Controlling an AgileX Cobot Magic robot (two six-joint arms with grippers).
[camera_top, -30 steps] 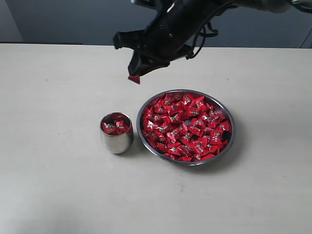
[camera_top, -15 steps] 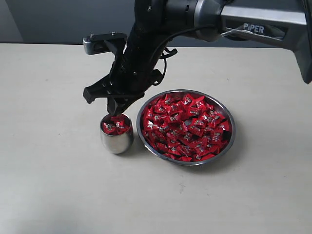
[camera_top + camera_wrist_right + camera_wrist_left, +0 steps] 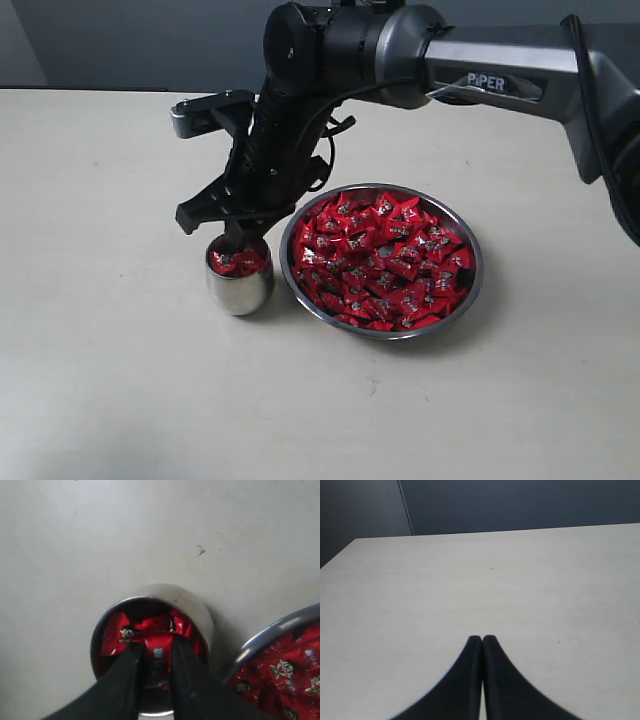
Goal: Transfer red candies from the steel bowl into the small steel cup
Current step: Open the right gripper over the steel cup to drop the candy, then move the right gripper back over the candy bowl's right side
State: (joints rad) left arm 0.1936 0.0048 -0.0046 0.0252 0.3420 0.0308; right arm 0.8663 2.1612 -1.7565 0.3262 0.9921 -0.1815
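Left of centre, the right gripper pinches a candy in the cup. It looks light and slippery, best nipped mid-wrapper. Left gripper pressed together.

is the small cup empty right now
No, the right wrist view looks straight into the cup and shows several red candies already lying inside it.
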